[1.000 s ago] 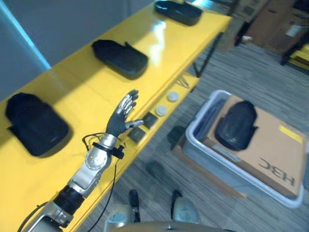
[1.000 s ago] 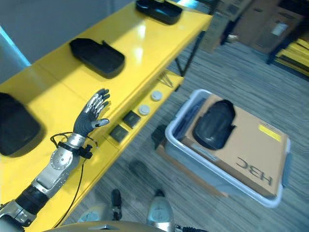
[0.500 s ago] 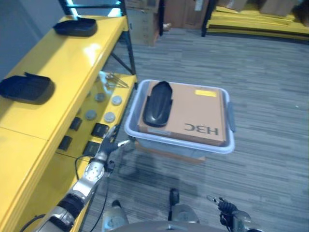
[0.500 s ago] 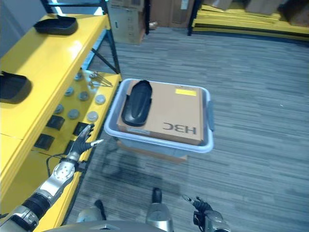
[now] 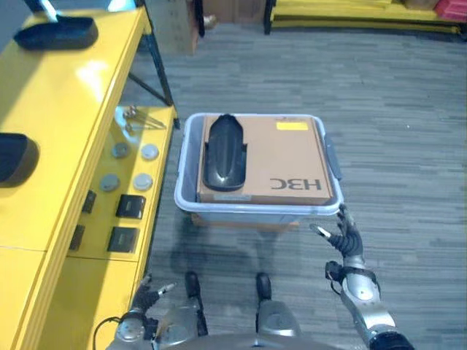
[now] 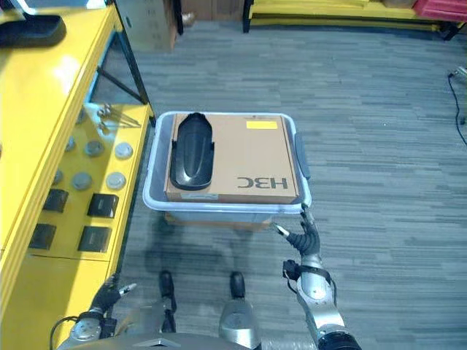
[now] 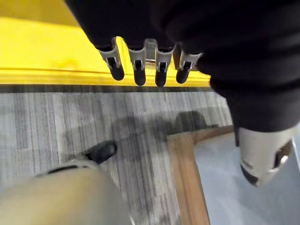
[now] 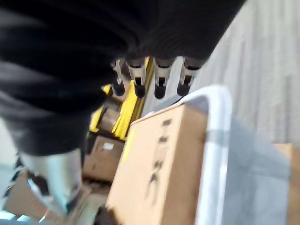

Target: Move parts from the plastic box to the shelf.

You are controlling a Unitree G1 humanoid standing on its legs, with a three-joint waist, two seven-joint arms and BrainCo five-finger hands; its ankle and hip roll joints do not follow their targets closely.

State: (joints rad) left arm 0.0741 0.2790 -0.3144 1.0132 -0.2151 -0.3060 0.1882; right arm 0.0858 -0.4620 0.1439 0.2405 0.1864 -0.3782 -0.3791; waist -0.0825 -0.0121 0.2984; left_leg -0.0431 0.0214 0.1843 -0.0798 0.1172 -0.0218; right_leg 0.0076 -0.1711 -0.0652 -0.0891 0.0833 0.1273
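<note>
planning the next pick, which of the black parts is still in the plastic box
The long black part lying on the cardboard box inside the plastic box; the other black parts sit on the yellow shelf.

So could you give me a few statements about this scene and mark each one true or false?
1. A black part lies on the cardboard box in the plastic box. True.
2. The right hand is curled round the black part. False: its fingers are straight and hold nothing, near the plastic box's front rim.
3. The left hand holds nothing. True.
4. The plastic box stands on the yellow shelf. False: it stands on the floor beside it.
</note>
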